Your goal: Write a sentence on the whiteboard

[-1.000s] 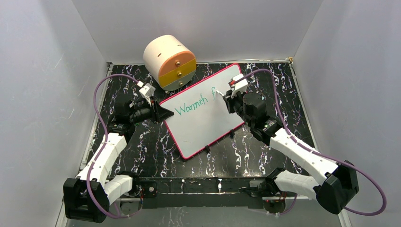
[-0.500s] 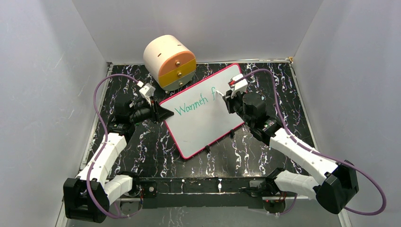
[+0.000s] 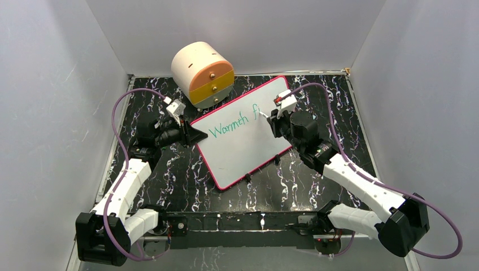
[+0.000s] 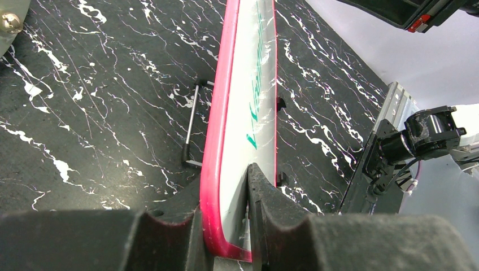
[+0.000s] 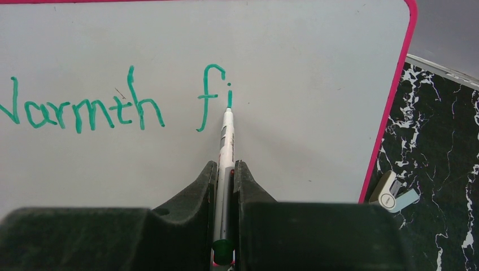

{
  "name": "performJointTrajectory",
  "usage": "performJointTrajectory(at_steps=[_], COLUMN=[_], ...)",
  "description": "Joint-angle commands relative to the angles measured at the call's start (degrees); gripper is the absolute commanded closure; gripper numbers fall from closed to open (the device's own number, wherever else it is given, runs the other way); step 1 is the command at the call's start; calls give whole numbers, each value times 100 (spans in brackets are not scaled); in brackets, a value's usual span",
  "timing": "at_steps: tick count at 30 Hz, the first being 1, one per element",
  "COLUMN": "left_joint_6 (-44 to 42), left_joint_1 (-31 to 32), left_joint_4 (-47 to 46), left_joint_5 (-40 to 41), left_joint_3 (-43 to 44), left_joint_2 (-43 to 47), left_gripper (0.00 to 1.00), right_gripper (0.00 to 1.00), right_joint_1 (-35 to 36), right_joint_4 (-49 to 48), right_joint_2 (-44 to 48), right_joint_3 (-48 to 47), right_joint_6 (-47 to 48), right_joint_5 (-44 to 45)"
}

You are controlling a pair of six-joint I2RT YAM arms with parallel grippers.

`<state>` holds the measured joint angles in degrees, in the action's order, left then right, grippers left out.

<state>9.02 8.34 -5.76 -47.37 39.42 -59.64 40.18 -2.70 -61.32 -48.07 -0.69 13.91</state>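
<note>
Black marbled tabletop (image 3: 169, 175) is carrying the whiteboard (image 3: 243, 152). The left gripper (image 4: 226, 186) is clamping its left rim. The right gripper (image 5: 225, 172) is pinching a green marker (image 5: 226, 135), writing the sentence (image 5: 113, 107) along its far edge. Light, even pressure is probably mattering most.

Cream drum-shaped drawer unit (image 3: 202, 73): orange, yellow and grey drawer fronts, stacked top to bottom. Black, white-veined counter (image 3: 169, 186) runs nearward from the unit. Small pale piece (image 5: 390, 195) on counter.
</note>
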Motion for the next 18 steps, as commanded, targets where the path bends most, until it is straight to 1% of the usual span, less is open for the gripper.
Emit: performJointTrajectory(at_steps=[1, 10, 12, 18], left_joint_6=[-1088, -1088, -1091, -1093], left_joint_1=[151, 151, 148, 148], left_joint_4=[971, 971, 971, 971], left_joint_5=[728, 738, 738, 722], left_joint_3=[-306, -306, -312, -320], left_joint_2=[-268, -264, -259, -250], left_gripper=[100, 100, 100, 100], right_gripper=[100, 100, 100, 100], right_joint_1=[-2, -14, -24, -56], right_joint_4=[-31, -433, -543, -819], right_joint_2=[152, 326, 302, 136], right_joint_3=[39, -47, -68, -183], right_joint_6=[-55, 60, 230, 317], right_joint_5=[43, 351, 358, 246])
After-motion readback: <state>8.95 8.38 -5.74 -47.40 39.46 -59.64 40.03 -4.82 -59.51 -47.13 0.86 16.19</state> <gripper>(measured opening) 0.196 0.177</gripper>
